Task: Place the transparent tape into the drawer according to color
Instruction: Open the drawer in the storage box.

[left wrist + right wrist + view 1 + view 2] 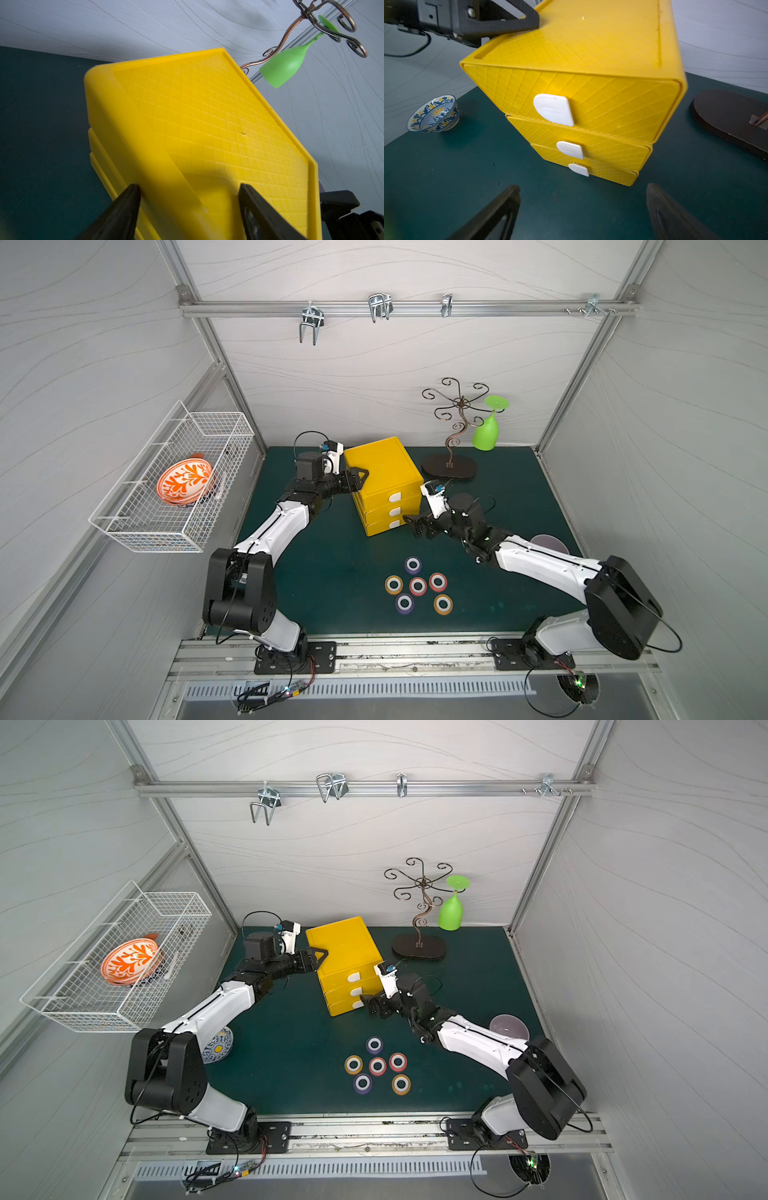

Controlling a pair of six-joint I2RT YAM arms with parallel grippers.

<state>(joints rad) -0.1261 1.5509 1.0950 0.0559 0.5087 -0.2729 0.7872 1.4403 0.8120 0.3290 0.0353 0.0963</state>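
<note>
Straddling yellow box (187,114) edge, left tool (188,188), one finger (122,209) hidden from above

No readable text or numbers, drawer fronts (612,99) plain, white tabs (553,109) blank

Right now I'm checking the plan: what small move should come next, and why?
Probably ease the open right gripper forward onto the middle drawer's white tab and close. All three drawers look shut, the six tape rolls lie on the mat, and the left gripper straddles the top edge of the yellow box.
</note>
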